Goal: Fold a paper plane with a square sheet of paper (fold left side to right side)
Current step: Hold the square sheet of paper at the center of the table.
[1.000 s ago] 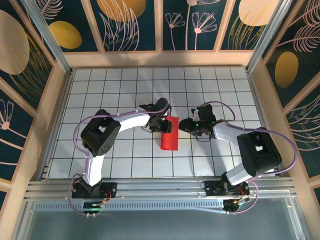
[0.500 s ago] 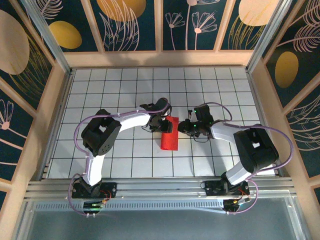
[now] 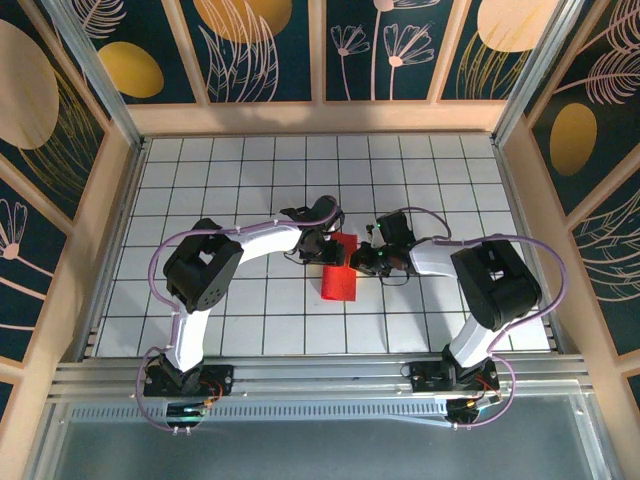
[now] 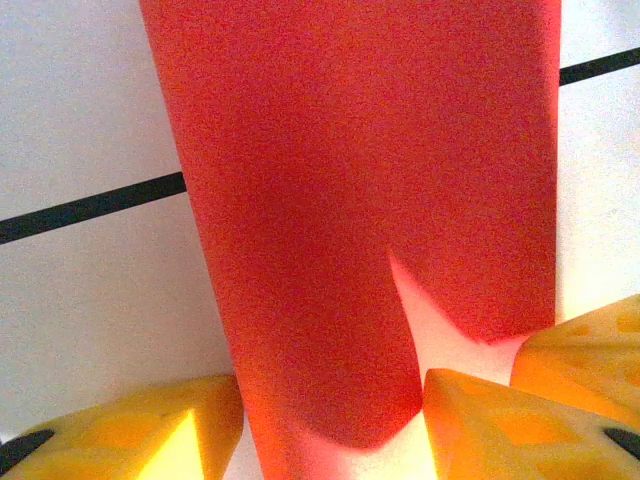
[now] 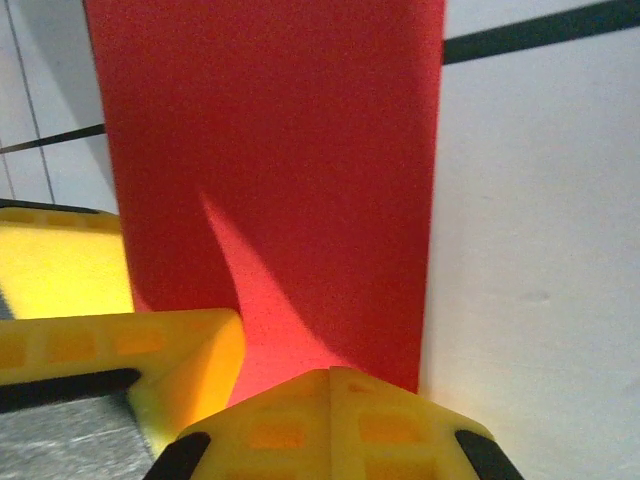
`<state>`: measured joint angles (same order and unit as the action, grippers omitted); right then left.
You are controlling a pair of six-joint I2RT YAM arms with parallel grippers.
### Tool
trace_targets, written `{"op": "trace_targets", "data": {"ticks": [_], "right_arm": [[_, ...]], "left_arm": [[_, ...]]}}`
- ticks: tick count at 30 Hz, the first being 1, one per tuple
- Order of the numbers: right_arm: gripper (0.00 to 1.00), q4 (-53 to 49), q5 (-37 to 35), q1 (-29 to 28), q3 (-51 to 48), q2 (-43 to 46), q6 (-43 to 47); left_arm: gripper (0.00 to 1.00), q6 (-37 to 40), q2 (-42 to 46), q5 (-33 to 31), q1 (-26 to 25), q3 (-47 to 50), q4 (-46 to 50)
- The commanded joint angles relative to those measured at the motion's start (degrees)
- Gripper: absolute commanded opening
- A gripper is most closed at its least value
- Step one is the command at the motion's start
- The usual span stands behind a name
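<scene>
Done: square sheet of paper (image 3: pixel 340 280) halved into a strip | To do: nose and wing folds | left tool (image 3: pixel 322 248) apart, astride it | right tool (image 3: pixel 360 258) together at its edge

Red square sheet of paper (image 3: pixel 339 278): one.
Robot arms: two, left arm (image 3: pixel 250 243) and right arm (image 3: pixel 485 285).
Grippers: two, left gripper (image 3: pixel 328 250) and right gripper (image 3: pixel 360 258).
Yellow fingers (image 4: pixel 130 430): two per gripper.
Table (image 3: pixel 250 170): one, white grid tiles.
Purple cables (image 3: pixel 158 262): two, one looping along each arm.
Patterned walls (image 3: pixel 60 120): three, at back, left and right.
</scene>
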<state>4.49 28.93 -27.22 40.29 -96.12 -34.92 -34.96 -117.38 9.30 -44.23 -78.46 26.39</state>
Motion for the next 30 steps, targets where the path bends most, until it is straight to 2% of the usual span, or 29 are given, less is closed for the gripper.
{"op": "trace_targets", "data": {"ticks": [1,5,11,20,22,24,25,29,30], "right_arm": [[0.02,-1.84,-1.42,-0.53,1.06,-1.45,1.19],[0.0,-4.59,-3.45,-0.61,0.84,-2.55,2.45],[0.0,-7.38,-5.52,-0.72,0.67,-4.34,3.89],[0.0,-7.62,-7.17,-0.72,0.04,-5.17,3.71],[0.0,-7.82,-7.55,-0.73,0.04,-5.05,3.72],[0.0,-8.05,-7.74,-0.75,-0.04,-5.06,3.8],[0.0,-8.11,-7.9,-0.78,-0.04,-5.1,3.89],[0.0,-8.43,-8.27,-0.75,-0.04,-5.08,4.15],[0.0,-8.45,-8.35,-0.73,-0.04,-5.13,4.15]], "left_arm": [[0.54,0.28,-7.77,0.55,-1.3,2.78,-1.27],[0.55,0.41,-7.22,-1.46,-1.3,2.95,-0.83],[0.61,0.44,-2.85,-3.01,-1.0,4.05,-2.35],[0.73,-0.11,13.12,-5.52,2.28,9.0,-7.16],[0.73,-0.41,15.62,-4.35,2.81,10.22,-8.93],[0.69,-0.51,17.07,-1.29,2.92,11.56,-11.57],[0.63,-0.75,17.51,0.75,2.94,12.39,-13.38],[0.32,-2.09,16.22,9.74,2.96,15.22,-20.39],[0.26,-2.33,15.69,10.9,2.92,15.64,-21.39]]}}
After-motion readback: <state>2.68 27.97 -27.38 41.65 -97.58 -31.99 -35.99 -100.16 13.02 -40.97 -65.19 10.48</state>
